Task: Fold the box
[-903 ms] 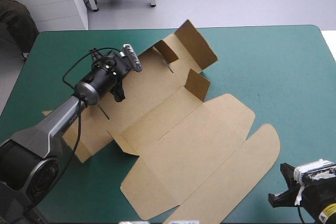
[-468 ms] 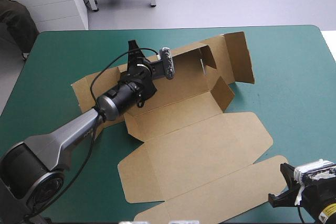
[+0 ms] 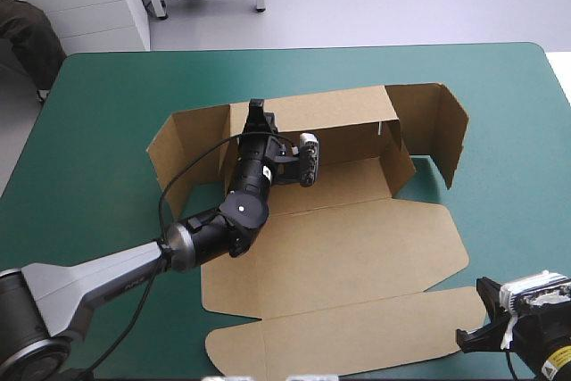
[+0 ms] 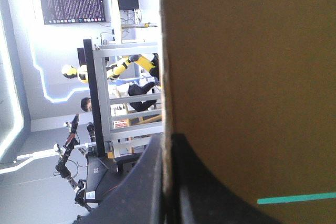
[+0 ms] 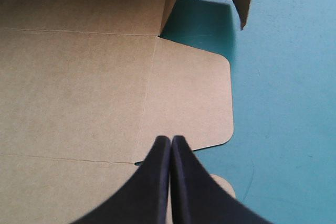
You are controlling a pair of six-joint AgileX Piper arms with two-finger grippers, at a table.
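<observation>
on teal-green cover (image 3: 107,104), brown box (image 3: 357,247), left claw (image 4: 166,148) pinching raised wall

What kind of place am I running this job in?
Probably a lab robot test bench: one table with a teal-green cover, a lone brown box partly raised, the left gripper shut on its rear wall, the right gripper shut near the front edge.

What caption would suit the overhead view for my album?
Left gripper pinches the raised far wall of a brown cardboard box on the teal-green table; right gripper sits shut by its flat lid.
</observation>
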